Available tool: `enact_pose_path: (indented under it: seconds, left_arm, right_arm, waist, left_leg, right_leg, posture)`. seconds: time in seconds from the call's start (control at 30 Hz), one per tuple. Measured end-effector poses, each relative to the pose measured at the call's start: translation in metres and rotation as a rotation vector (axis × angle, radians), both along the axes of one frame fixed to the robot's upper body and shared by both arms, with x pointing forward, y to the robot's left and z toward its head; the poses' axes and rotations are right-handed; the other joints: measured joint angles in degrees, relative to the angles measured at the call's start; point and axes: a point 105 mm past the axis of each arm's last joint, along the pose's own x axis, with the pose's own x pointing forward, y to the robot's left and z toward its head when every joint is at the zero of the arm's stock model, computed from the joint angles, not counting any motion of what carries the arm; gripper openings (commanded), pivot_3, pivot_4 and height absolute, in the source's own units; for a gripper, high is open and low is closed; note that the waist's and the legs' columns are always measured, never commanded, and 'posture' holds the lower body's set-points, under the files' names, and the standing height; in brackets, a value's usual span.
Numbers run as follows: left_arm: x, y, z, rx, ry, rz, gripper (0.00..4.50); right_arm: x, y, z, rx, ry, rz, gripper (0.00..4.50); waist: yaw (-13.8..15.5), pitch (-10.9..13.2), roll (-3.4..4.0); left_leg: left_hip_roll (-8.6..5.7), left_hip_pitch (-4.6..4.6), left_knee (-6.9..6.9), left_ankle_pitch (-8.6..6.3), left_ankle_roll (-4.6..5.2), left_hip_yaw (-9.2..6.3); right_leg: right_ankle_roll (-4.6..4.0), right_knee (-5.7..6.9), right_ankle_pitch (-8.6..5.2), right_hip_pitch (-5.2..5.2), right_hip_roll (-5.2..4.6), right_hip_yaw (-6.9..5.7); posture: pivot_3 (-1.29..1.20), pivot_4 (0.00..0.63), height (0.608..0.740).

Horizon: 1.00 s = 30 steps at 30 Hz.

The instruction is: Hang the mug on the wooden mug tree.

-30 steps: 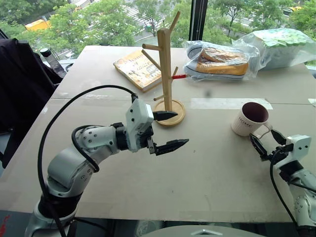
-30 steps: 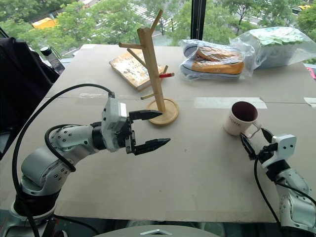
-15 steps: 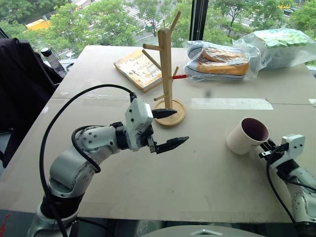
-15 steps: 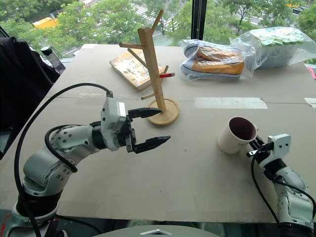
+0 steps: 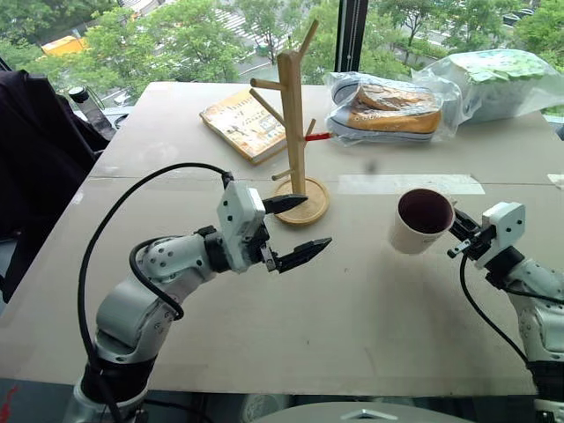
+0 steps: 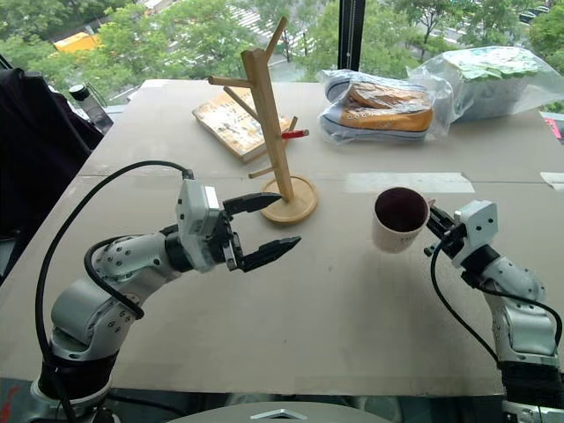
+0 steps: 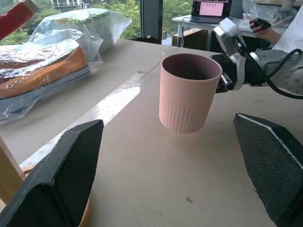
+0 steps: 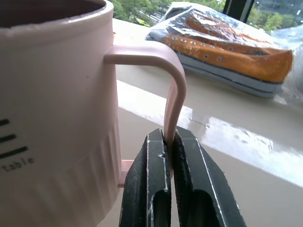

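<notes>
The pink mug (image 5: 421, 220) with its maroon inside hangs upright a little above the table, right of the wooden mug tree (image 5: 293, 123). My right gripper (image 8: 165, 139) is shut on the mug's loop handle (image 8: 173, 85), pinching the lower part of the loop; it also shows behind the mug (image 7: 182, 92) from the left wrist. The tree stands on its round base (image 5: 308, 207) mid-table, its pegs bare. My left gripper (image 5: 317, 220) hovers open just in front of the base, pointing toward the mug, with nothing between its fingers (image 7: 71, 175).
Behind the tree lies a book (image 5: 242, 123). Bagged sneakers (image 5: 392, 107) and another plastic bag (image 5: 498, 79) sit at the back right. A dark jacket (image 5: 35, 159) and a bottle (image 5: 84, 99) stand off the table's left edge. A person's hand (image 7: 265, 33) shows far behind.
My right gripper has shut on the mug's handle, lifted the mug off the table and carried it left toward the tree. The left arm has stayed roughly in place.
</notes>
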Motion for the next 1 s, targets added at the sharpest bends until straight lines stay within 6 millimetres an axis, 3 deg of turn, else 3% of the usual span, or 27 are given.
enact_pose_path:
  seconds: [0.13, 0.2, 0.3, 0.47, 0.73, 1.0]
  left_arm:
    - [0.003, 0.007, 0.002, -0.101, -0.01, 0.081, 4.5]
    - [0.005, 0.01, 0.004, -0.139, -0.019, 0.123, 4.5]
    - [0.007, 0.017, 0.009, -0.277, 0.0, 0.2, 4.5]
    - [0.0, 0.018, 0.005, -0.347, 0.031, 0.239, 4.5]
    - [-0.003, 0.025, 0.015, -0.393, -0.076, 0.336, 4.5]
    - [-0.008, 0.027, 0.012, -0.444, -0.088, 0.378, 4.5]
  right_arm:
    - [0.014, 0.029, 0.046, -0.126, -0.099, 0.136, 0.03]
    - [0.017, 0.038, 0.053, -0.154, -0.105, 0.18, 0.03]
    - [0.028, 0.063, 0.08, -0.259, -0.164, 0.304, 0.03]
    - [0.039, 0.09, 0.117, -0.395, -0.241, 0.428, 0.03]
    - [0.054, 0.117, 0.121, -0.55, -0.243, 0.531, 0.03]
    - [0.061, 0.139, 0.127, -0.627, -0.278, 0.572, 0.03]
  waist:
    - [0.4, 0.0, -0.08]
    - [0.6, 0.0, -0.1]
    - [0.6, 0.1, -0.12]
    - [0.9, 0.1, -0.16]
    - [0.7, 0.1, -0.17]
    - [0.7, 0.1, -0.17]
  left_leg:
    - [0.0, -0.06, 0.02, 0.0, 0.0, -0.22]
    - [0.0, -0.11, 0.02, 0.0, 0.0, -0.19]
    - [0.0, -0.13, 0.09, -0.01, 0.01, -0.13]
    - [0.0, -0.14, 0.11, -0.01, 0.01, -0.19]
    - [-0.01, -0.17, 0.1, -0.01, 0.01, -0.16]
    - [-0.01, -0.23, 0.03, -0.02, 0.0, -0.17]
  right_leg:
    - [0.01, -0.01, 0.0, 0.02, 0.0, -0.18]
    - [0.01, -0.02, 0.0, 0.01, -0.01, -0.17]
    - [0.02, -0.04, 0.02, 0.01, -0.07, -0.16]
    - [0.0, -0.04, 0.02, 0.01, -0.11, -0.23]
    - [-0.02, -0.07, 0.03, -0.01, -0.17, -0.23]
    - [-0.04, -0.09, 0.03, -0.1, -0.22, -0.24]
  posture:
    - [0.0, 0.15, 0.74]
    - [0.0, 0.15, 0.74]
    - [0.0, 0.15, 0.74]
    - [0.0, 0.15, 0.74]
    - [0.0, 0.15, 0.74]
    - [0.0, 0.15, 0.74]
